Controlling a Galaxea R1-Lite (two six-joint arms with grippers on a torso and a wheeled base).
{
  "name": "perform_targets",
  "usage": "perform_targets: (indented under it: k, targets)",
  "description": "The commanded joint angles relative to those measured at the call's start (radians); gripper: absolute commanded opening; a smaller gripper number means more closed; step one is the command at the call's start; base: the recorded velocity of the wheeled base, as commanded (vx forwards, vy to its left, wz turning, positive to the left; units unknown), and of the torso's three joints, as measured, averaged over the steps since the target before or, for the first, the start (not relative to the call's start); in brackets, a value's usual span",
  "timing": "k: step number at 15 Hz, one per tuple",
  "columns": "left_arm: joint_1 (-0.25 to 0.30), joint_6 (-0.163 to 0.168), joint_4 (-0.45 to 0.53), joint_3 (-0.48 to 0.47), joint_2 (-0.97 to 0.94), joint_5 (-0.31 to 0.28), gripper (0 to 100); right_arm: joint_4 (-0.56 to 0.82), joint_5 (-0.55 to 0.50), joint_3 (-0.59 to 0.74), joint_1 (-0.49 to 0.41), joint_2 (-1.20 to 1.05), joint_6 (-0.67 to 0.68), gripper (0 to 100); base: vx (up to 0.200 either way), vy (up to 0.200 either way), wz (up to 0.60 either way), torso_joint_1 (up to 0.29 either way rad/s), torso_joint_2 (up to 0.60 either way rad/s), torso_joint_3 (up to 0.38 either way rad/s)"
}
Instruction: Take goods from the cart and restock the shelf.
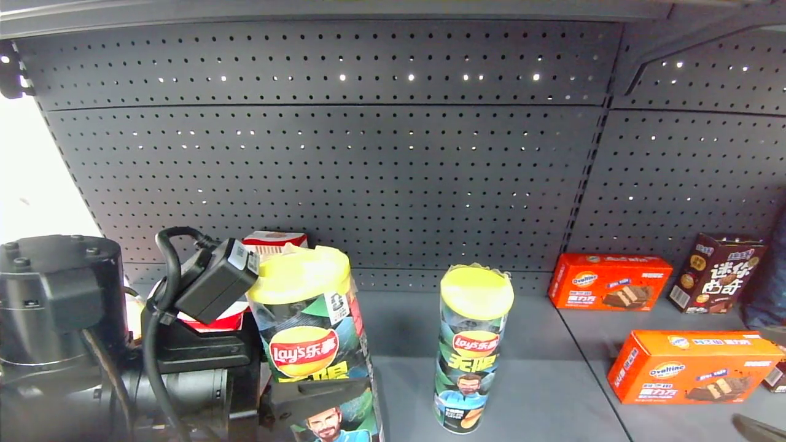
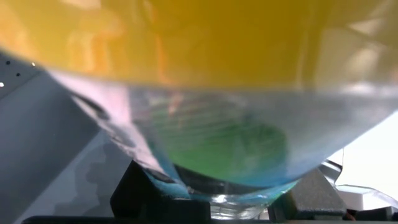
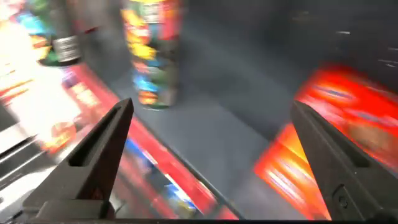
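The left gripper (image 1: 316, 398) is clamped on a yellow-lidded chip can (image 1: 306, 325) at the shelf's (image 1: 540, 380) near left. The right gripper (image 3: 211, 107) gapes wide, holding nothing.

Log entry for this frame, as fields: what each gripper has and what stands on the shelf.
left gripper: shut on a yellow-lidded chip can, upright at the left of the shelf
right gripper: open, empty, over the shelf's right side
second can: upright mid-shelf, apart from the held one
right side: rear orange box and front orange box lying flat; brown box upright beside the rear one
behind held can: red-and-white box
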Motion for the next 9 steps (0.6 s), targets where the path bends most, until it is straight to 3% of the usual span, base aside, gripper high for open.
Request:
perform_targets:
  k: [1, 2, 3, 5, 9]
  targets:
    - [0.001, -0.001, 0.0, -0.005, 0.003, 0.0, 0, 0.19, -0.171, 0.084, -0.049, -0.378, 0.017, 100, 0.0, 0.0, 0.0, 0.0, 0.0, 0.0]
    - [0.001, 0.001, 0.0, -0.003, 0.005, 0.0, 0, 0.232, -0.171, 0.101, -0.116, -0.446, 0.032, 100, 0.0, 0.0, 0.0, 0.0, 0.0, 0.0]
    - [0.001, 0.001, 0.0, -0.003, 0.005, 0.0, 0, 0.232, -0.171, 0.101, -0.116, -0.446, 0.032, 100, 0.0, 0.0, 0.0, 0.0, 0.0, 0.0]
    - [0.001, 0.001, 0.002, -0.001, 0.005, 0.0, 0, 0.249, -0.17, 0.167, -0.258, -0.549, 0.081, 100, 0.0, 0.0, 0.0, 0.0, 0.0, 0.0]
    - [0.001, 0.001, 0.0, 0.0, 0.002, 0.001, 0, 0.241, -0.185, 0.216, -0.331, -0.596, 0.112, 100, 0.0, 0.0, 0.0, 0.0, 0.0, 0.0]
